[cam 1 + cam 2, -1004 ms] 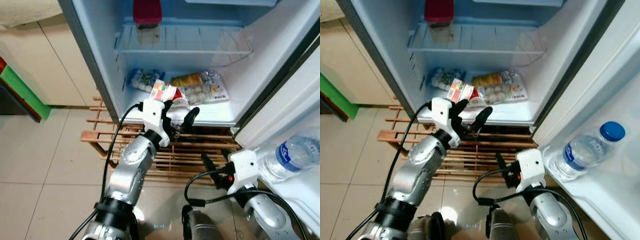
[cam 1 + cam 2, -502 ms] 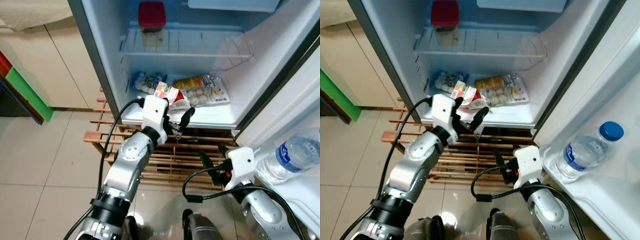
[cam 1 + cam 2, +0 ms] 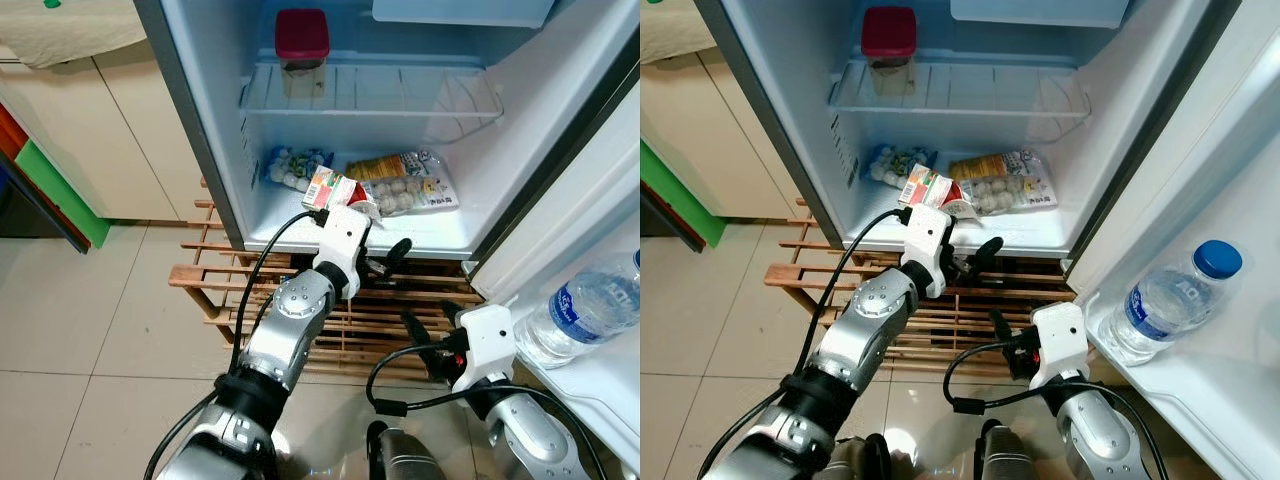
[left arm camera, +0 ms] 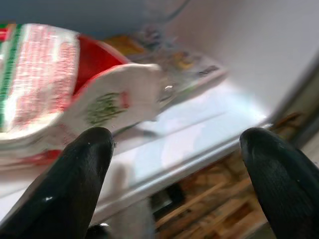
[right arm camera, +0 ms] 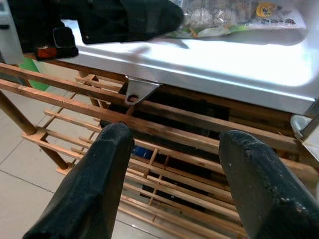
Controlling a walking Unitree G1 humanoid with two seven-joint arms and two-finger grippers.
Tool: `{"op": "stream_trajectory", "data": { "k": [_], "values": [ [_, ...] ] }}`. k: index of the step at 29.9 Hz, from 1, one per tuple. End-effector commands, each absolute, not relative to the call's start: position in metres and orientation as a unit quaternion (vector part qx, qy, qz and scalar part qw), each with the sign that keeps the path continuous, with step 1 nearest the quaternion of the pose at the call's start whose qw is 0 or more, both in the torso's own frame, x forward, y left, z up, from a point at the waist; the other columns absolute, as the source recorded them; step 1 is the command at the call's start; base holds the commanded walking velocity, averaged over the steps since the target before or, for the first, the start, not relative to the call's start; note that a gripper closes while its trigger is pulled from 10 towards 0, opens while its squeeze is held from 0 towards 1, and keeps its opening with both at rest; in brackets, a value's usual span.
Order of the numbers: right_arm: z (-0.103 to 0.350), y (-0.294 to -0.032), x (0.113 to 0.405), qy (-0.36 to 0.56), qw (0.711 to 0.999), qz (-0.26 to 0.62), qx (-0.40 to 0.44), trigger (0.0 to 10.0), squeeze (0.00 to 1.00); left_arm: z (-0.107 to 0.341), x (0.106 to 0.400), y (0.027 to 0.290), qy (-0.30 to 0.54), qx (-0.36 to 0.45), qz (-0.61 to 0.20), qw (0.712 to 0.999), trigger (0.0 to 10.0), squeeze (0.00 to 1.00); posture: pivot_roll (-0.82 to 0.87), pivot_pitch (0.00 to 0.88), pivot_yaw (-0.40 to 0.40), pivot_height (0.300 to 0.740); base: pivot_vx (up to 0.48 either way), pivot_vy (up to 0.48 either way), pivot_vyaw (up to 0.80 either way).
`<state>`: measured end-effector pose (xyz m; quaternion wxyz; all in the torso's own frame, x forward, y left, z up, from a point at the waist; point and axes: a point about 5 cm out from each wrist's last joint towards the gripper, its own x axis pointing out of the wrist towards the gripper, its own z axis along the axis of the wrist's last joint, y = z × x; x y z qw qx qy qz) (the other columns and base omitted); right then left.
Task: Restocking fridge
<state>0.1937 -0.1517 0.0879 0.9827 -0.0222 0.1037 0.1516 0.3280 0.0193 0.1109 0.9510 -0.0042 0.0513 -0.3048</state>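
A red, white and green packet [image 3: 334, 189] lies at the front of the fridge's bottom shelf [image 3: 440, 232]; the left wrist view shows it [image 4: 75, 94] resting on the shelf beyond one finger. My left gripper [image 3: 381, 234] hovers open at the shelf's front edge, just right of the packet, with nothing between its fingers [image 4: 84, 164]. Lower down, before the wooden rack, my right gripper [image 3: 428, 325] is open and empty, its fingers [image 5: 112, 164] pointing at the rack under the fridge.
Bags of frozen food [image 3: 408, 185] and a small blue-white bag [image 3: 289, 165] lie behind the packet. A red-lidded container [image 3: 301, 40] stands on the wire shelf. A water bottle [image 3: 588, 308] sits in the open door. A wooden rack [image 3: 205, 280] carries the fridge.
My left gripper has moved to the right along the shelf's front edge and stands off from the packet, which stays on the shelf. The right arm has hardly moved.
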Motion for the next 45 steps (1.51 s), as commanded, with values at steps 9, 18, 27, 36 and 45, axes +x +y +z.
{"op": "stream_trajectory", "data": {
  "k": [9,18,27,36,45],
  "values": [
    [0.091,-0.150,0.189,0.103,0.983,0.147,-0.026,10.0,0.00,0.118,0.359,0.037,0.049,0.031,-0.248,0.967,10.0,0.00,-0.27,0.200,0.038,0.740,0.000,0.000,0.00],
    [0.092,-0.151,0.187,0.105,0.983,0.146,-0.030,10.0,0.00,0.123,0.370,0.040,0.054,0.046,-0.219,0.973,10.0,0.00,-0.28,0.205,0.038,0.740,0.000,0.000,0.00],
    [0.091,-0.151,0.186,0.107,0.983,0.145,-0.032,10.0,0.00,0.116,0.371,0.042,0.075,0.060,-0.202,0.975,10.0,0.00,-0.29,0.207,0.041,0.740,0.000,0.000,0.00],
    [0.092,-0.151,0.185,0.108,0.983,0.144,-0.035,10.0,0.00,0.115,0.370,0.036,0.093,0.036,-0.181,0.978,10.0,0.00,-0.30,0.209,0.046,0.740,0.000,0.000,0.00],
    [0.092,-0.153,0.183,0.109,0.984,0.139,-0.036,10.0,0.00,0.161,0.384,0.032,-0.019,0.011,-0.173,0.985,10.0,0.00,-0.30,0.217,0.046,0.740,0.000,0.000,0.00]
  ]
}}
